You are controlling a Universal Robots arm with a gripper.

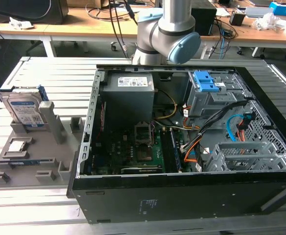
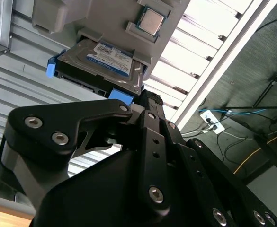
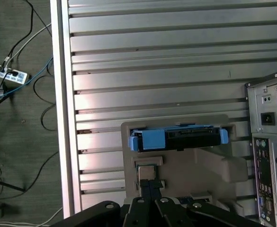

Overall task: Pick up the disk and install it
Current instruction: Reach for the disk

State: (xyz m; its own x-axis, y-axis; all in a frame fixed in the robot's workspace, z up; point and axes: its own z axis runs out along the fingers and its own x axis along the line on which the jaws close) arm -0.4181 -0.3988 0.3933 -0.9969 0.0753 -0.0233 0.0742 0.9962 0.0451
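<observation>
Slatted aluminium forms the desk [image 1: 50, 66], and cluttered wooden tables [image 1: 84, 27] stand behind it. The disk [image 1: 25, 110] stands upright on its edge in a slot of a grey holder [image 1: 45, 161]. That holder lies near the desk's edge on the exterior view's left. The disk's white-and-blue label faces outward, its blue frame runs along its edges, and it is not yet picked up. In the second wrist view a small square chip [image 2: 151, 21] lies flat in a pocket of the same holder, just beside the disk. The black hand [image 2: 147, 98] hangs close to the disk's blue frame; it is clenched, with nothing in it. Beside the holder lies the open computer case [image 1: 182, 198], and the arm [image 1: 167, 32] rises behind its far side.
</observation>
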